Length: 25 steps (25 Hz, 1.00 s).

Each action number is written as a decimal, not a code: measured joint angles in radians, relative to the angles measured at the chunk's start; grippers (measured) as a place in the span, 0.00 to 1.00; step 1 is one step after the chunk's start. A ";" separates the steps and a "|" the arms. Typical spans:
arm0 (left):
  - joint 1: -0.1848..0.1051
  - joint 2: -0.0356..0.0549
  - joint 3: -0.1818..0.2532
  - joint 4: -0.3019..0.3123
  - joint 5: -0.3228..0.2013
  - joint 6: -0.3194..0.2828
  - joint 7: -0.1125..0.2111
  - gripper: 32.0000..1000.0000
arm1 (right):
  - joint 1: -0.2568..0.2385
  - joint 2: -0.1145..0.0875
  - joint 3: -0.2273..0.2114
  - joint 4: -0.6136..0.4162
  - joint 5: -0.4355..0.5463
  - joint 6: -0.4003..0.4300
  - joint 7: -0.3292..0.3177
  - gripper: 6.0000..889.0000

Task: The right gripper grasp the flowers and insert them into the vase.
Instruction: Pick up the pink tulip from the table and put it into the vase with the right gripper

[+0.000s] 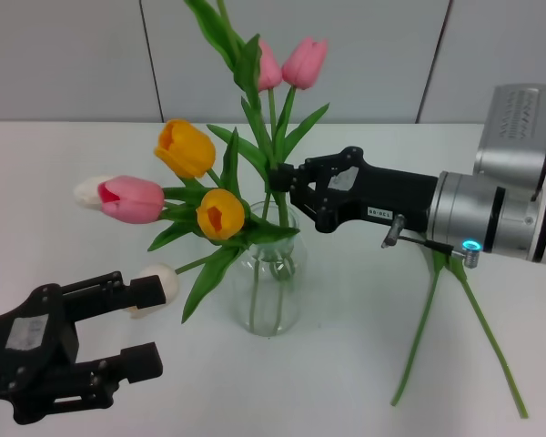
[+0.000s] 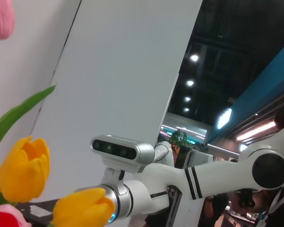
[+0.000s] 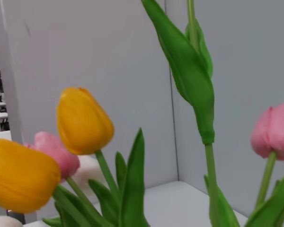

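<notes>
right pincer [image 1: 287, 188] clenched on the flowers [image 1: 278, 118] above the vase [image 1: 271, 273] mid-worktop, seemingly steering stems into its neck; left pincer [image 1: 150, 323] released

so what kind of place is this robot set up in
Probably a booth in an exhibition hall or showroom. A white table with plain white partition walls holds a glass vase of artificial tulips; behind the partition the left wrist view shows a dark high ceiling with spotlights.
</notes>
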 joint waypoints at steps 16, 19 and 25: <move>-0.001 0.0000 0.000 0.000 0.004 0.000 0.000 0.79 | 0.005 0.000 -0.038 0.001 -0.002 0.030 -0.002 0.05; -0.002 0.0000 0.000 0.000 0.004 0.000 0.000 0.79 | 0.002 0.000 -0.040 -0.004 -0.002 0.026 -0.002 0.12; -0.002 0.0001 0.000 -0.001 0.004 0.000 0.000 0.79 | -0.005 0.000 -0.036 -0.010 0.003 -0.001 -0.016 0.43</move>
